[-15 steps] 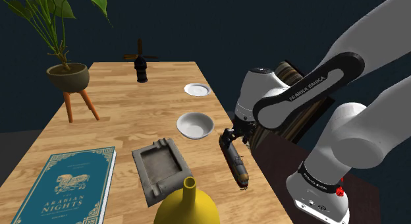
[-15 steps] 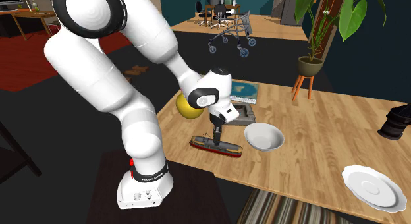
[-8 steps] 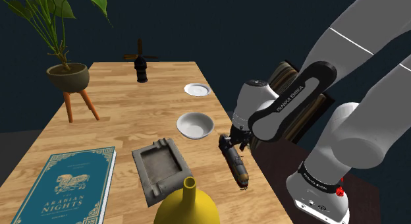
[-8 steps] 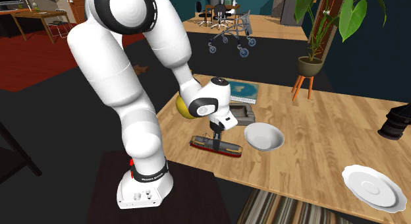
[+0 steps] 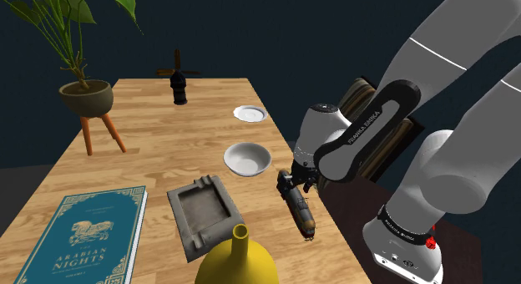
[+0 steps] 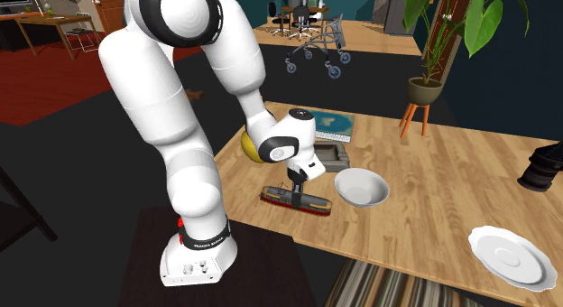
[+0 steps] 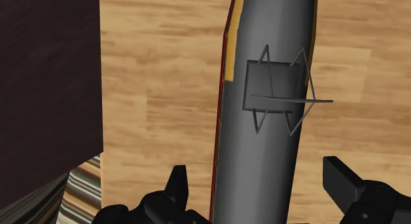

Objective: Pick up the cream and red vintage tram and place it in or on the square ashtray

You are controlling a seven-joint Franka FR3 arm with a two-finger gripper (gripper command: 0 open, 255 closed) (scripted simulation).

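Remote feed: my hand has sunk lower over the tram, fingers wide apart astride its roof, gripping nothing. The tram lies on the surface at the ashtray's 3 o'clock in the shoulder view. Closing comes next, I judge.

The table is grained wood, the tram smooth grey on top, the ashtray seemingly stone.

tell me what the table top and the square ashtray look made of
Table top: wood, judging by the pale planks with grain lines and low sheen.
Square ashtray: mottled grey and matte, likely stone or concrete, though dull metal is possible.
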